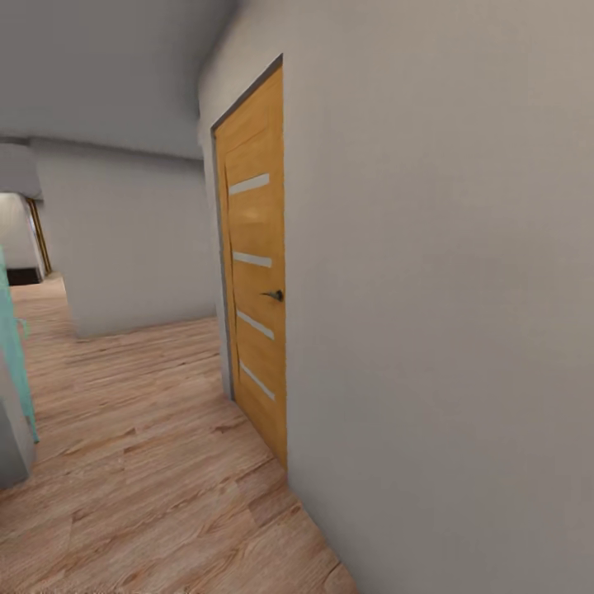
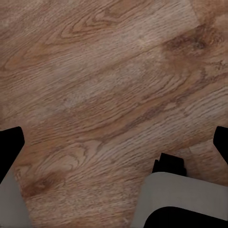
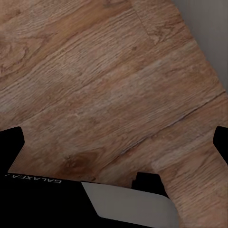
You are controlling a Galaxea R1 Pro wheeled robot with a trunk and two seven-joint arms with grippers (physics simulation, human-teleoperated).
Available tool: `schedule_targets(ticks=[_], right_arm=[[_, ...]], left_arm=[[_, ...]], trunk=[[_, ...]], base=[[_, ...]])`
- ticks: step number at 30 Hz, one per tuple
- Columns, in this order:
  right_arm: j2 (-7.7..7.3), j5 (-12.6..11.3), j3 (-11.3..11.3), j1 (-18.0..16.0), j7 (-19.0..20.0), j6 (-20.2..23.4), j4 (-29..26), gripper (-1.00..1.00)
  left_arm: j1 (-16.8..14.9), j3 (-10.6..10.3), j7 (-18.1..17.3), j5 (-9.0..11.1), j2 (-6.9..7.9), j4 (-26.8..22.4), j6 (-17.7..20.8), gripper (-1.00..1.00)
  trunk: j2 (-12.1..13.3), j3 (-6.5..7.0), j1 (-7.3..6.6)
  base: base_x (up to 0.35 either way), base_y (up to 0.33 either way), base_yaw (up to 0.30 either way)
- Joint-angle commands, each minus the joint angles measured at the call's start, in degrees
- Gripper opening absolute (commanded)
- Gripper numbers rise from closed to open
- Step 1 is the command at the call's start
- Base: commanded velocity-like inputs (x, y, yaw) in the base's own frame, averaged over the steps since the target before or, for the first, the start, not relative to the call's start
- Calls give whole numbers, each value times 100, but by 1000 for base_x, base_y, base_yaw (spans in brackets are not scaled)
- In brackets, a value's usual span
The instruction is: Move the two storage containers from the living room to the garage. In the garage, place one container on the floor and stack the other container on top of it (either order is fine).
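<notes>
In transit, hallway w/ plank floor (image 1: 157, 462). Shut wooden door (image 1: 256, 272) in wall at my right. My left tool (image 2: 114, 147) & right tool (image 3: 114, 142) both spread wide, nothing held. No containers in sight; location unknown. Judgement: carry and stack not done.

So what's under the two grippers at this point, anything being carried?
Only wood-plank floor shows beneath the left gripper and the right gripper; both are open with nothing between the fingers. Parts of the robot's own body cover the floor lower in both wrist views.
</notes>
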Motion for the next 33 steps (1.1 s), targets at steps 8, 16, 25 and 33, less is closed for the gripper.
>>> schedule_targets(ticks=[8, 16, 25, 33], right_arm=[[-1, 36, -2, -10, -3, -39, 24, 100], [-1, 48, -1, -10, -3, -39, 24, 100], [-1, 59, -4, -10, -3, -39, 24, 100], [-1, 61, -7, -10, -3, -39, 24, 100]], left_arm=[[-11, -9, -3, 58, 8, 23, -50, 100], [-11, -9, 1, 65, 13, 19, -52, 100], [-11, -1, 0, 66, 18, 18, -58, 100], [-11, 0, 1, 66, 24, 18, -58, 100]], trunk=[[-5, -7, 2], [-5, -7, 2], [-5, -7, 2], [-5, -7, 2]], base=[[24, 0, 293], [1, 0, 293], [96, 0, 293], [199, 57, 293]])
